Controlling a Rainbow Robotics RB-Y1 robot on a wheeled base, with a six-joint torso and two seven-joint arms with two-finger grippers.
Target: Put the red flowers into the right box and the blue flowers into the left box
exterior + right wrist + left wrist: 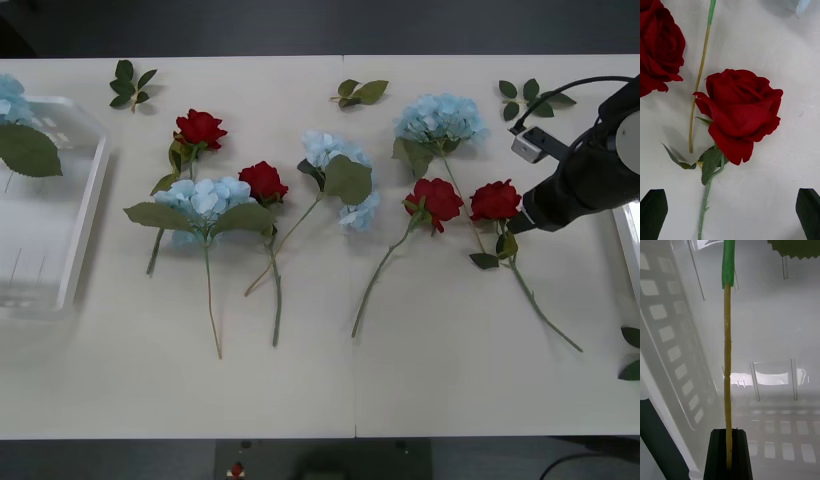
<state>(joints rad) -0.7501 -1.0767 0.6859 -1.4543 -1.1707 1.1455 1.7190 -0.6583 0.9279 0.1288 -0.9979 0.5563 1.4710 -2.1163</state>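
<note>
Left gripper (728,450) clenched on a blue flower's stem (727,352) over the left box (85,215). Right gripper (730,213), released, straddles a red rose (741,116). Seven flowers left on the surface (420,380).

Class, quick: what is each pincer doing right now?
Left pincer: shut on a flower stem.
Right pincer: open, over a red rose.

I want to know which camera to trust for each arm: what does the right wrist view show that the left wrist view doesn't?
Right wrist alone: the open right claw hovering above a red rose lying on the white table, a second rose beside it. Left wrist alone: the left claw shut on a flower stem over the left box. Shared: black fingers, a green-and-yellow stem.
</note>
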